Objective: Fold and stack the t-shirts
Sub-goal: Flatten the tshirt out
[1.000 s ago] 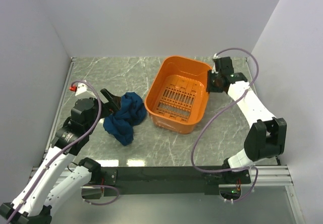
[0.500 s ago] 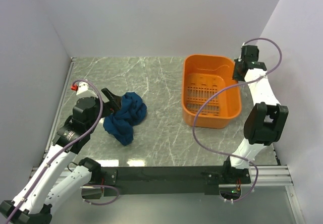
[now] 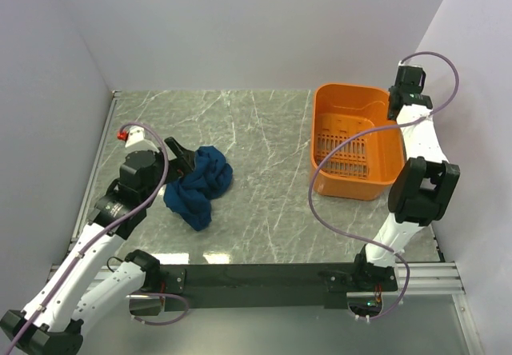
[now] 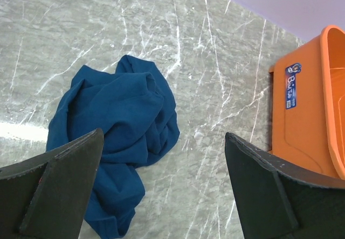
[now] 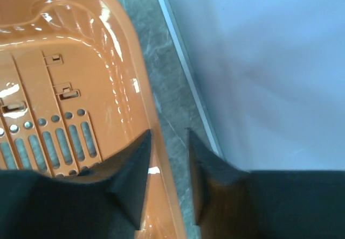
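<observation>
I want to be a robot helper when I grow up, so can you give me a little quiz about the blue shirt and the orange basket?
1. True or false: the blue t-shirt is folded flat on the table.
2. What can you see inside the orange basket? A) a shirt B) nothing C) a toy
3. Fill the gap: the left gripper hangs over the t-shirt with its jaws ___.

Key: 1 false, it lies in a crumpled heap. 2 B. 3 open.
</observation>
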Controlling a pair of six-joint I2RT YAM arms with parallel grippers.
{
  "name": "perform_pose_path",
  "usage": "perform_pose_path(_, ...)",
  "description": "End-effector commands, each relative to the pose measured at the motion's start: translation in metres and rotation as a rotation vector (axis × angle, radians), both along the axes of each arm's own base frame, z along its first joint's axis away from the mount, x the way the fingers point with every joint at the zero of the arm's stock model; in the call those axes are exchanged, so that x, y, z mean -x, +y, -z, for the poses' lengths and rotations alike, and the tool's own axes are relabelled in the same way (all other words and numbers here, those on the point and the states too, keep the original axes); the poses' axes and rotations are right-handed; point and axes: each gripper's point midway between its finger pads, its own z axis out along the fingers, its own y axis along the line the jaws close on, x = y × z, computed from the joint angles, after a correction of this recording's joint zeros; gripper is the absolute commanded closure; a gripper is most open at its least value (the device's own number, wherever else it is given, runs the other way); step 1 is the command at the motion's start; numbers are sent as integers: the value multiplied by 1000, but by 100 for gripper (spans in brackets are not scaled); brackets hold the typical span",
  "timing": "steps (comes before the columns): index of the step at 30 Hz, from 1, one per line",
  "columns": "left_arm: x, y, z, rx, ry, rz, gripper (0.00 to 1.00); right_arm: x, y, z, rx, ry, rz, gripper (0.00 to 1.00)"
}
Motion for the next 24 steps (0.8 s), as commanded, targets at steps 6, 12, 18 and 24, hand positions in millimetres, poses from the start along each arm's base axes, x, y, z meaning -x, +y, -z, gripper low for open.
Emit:
perform_pose_path(6,-9,-3,-15,0,-53,10,0,12,74,-66,36,-142,-225,38)
perform_pose_path(12,-8,-2,-16,0,-58,5,1,44,223,-53,-297,-96,-616,29)
perform_pose_path(18,-3,2,-16,12,-57,-5,1,59,301,-25,-490,-25,-633,19)
perform_pose_path(24,2,3,-15,27,-50,-10,0,45,300,6,-275,-16,-498,17)
